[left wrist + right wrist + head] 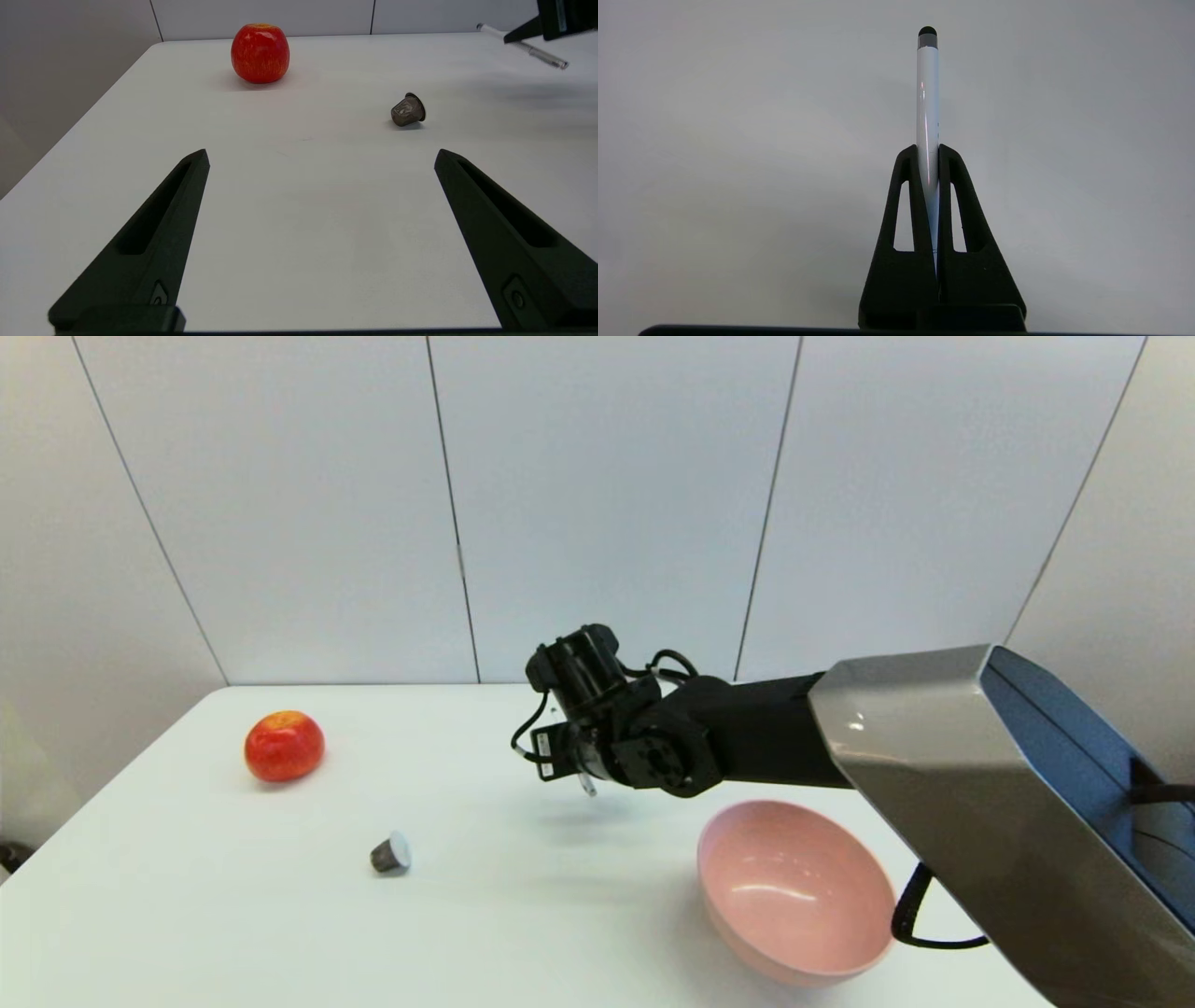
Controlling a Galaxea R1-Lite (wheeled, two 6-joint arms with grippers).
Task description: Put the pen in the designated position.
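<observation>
My right gripper [928, 150] is shut on the slim white pen [927, 93], whose dark tip sticks out well past the fingertips. In the head view this gripper [571, 761] hangs above the middle of the white table [523, 933], and only the pen's silvery end [587, 787] pokes out under it. The left wrist view shows the pen [537, 50] held clear of the tabletop by the right gripper [516, 38]. My left gripper [322, 156] is open and empty, low over the table's near left part. Nothing on the tabletop marks the designated position.
A red apple [284, 745] stands at the far left of the table. A small brown capsule [390, 853] lies on its side left of centre. A pink bowl [794, 887] sits at the front right, just below the right arm.
</observation>
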